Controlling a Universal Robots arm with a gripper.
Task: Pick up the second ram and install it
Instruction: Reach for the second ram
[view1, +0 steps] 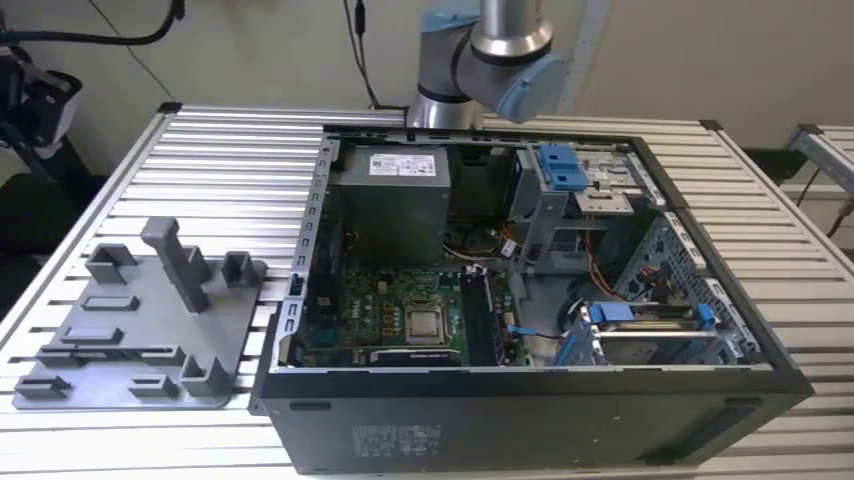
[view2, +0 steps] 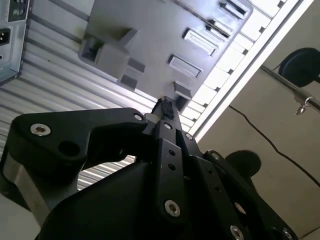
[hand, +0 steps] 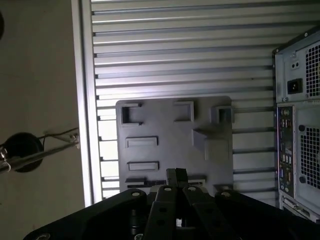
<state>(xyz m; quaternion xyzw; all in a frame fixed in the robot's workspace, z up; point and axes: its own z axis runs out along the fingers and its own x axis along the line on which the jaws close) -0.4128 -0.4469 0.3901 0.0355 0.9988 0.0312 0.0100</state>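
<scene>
My gripper (hand: 176, 176) hangs high above the grey tray (hand: 165, 120), and its black fingers meet at the tips with nothing between them. In the second wrist view the gripper (view2: 165, 109) has its tips over the tray's edge. A thin dark strip (view1: 114, 351) lies along the long holder at the tray's near edge on the exterior view's left. It looks like the second ram, though I cannot tell for sure. In the first wrist view my fingertips cover the middle of that holder. The open computer case (view1: 534, 290) shows its motherboard (view1: 400, 315).
The tray (view1: 134, 330) carries upright grey posts and holder blocks (view1: 180, 260). The case's rear panel (hand: 297, 130) stands beside the tray in the first wrist view. The slatted metal table (view1: 227, 170) ends just beyond the tray, and a cable lies on the floor (view2: 260, 135) beyond.
</scene>
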